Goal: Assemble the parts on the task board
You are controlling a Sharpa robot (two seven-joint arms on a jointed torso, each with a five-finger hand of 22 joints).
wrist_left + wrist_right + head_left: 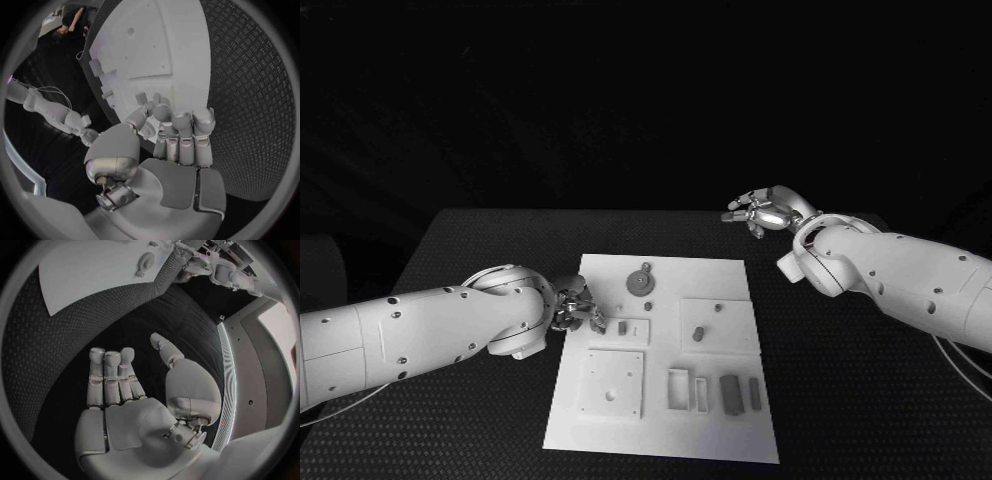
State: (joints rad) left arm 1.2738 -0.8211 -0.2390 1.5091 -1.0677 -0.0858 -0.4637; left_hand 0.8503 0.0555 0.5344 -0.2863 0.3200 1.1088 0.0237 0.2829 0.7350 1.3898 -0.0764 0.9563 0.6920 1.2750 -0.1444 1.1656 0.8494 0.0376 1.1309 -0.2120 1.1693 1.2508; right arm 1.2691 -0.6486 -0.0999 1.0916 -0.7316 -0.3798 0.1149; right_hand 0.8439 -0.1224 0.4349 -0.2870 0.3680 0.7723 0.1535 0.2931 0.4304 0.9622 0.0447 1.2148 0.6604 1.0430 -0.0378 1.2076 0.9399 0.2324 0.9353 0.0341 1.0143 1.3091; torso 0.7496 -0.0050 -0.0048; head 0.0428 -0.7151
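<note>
Reaching in from the left, the left robot hand (577,312) hung over the left edge of the task board (733,420), which lay in the middle of the black table (862,400). Its fingers (181,125) were curled inward in the left wrist view, close above the board; whether they pinched a piece there cannot be told. The right robot hand (762,212) was raised beyond the board's far right corner, well apart from it, over bare table. In the right wrist view its fingers (111,372) stood straight and side by side, the thumb apart, with nothing between them.

Grey parts lay on the board: a round disc (639,282) near the far edge, a small peg (698,333) on a square plate, and upright bars (730,394) at the near right. The head view showed this whole layout. The left wrist view showed the board's raised square (147,55) and slotted blocks. The right wrist view showed the disc (145,262) and the other arm beyond it.
</note>
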